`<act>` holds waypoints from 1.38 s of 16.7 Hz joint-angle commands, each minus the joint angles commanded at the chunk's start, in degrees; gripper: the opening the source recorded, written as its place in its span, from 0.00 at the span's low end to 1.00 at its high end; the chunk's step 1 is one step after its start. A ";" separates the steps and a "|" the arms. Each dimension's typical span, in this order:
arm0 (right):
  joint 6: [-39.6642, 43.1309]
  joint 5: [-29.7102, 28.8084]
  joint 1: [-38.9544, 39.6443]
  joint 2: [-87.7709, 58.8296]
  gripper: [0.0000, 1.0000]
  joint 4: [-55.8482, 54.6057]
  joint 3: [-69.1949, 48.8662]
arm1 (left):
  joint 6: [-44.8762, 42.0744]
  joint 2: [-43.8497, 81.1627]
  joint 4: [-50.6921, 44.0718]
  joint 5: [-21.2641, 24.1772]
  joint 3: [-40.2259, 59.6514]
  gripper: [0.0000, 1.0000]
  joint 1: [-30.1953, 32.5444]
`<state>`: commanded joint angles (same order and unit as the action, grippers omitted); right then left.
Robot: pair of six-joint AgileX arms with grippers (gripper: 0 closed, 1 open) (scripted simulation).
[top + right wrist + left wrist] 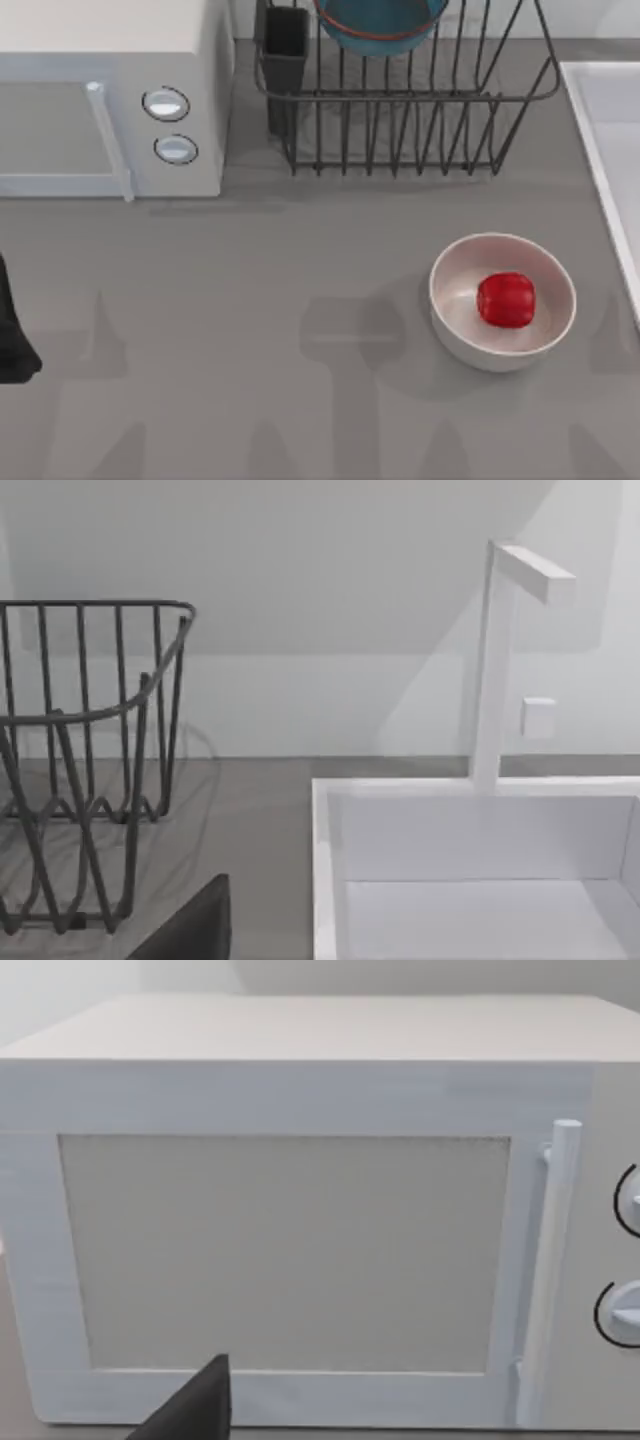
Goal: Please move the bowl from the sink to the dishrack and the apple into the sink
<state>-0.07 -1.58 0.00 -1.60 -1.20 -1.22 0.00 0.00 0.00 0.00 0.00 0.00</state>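
Overhead: blue bowl (381, 24) with reddish-orange rim sitting in dishrack (420, 120), far end. Apple (505, 299), glossy red, blocky, inside white bowl (503, 300) on table (250, 330), just left of sink (610, 150) rim. Left arm (12, 330) at table's left edge. Left wrist view adds microwave (300, 1230) front, dark gripper fingertip (195, 1410) low. Right wrist view adds faucet (495, 670) over sink basin, rack beside. Finger spacing on either gripper: cannot tell.

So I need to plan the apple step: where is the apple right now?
In the top view the apple lies inside the white bowl on the table's right side, in front of the dishrack and just left of the sink.
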 joint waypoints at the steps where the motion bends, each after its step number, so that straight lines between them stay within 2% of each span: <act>1: 0.04 1.07 -0.09 1.09 1.00 0.82 0.83 | 0.00 0.00 0.00 0.00 0.00 1.00 0.00; 23: 0.07 1.59 0.00 1.59 1.00 1.20 1.22 | 0.00 0.00 0.00 0.00 0.00 1.00 0.00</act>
<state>0.00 0.00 0.00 0.00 0.00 0.00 0.00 0.00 0.00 0.00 0.00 0.00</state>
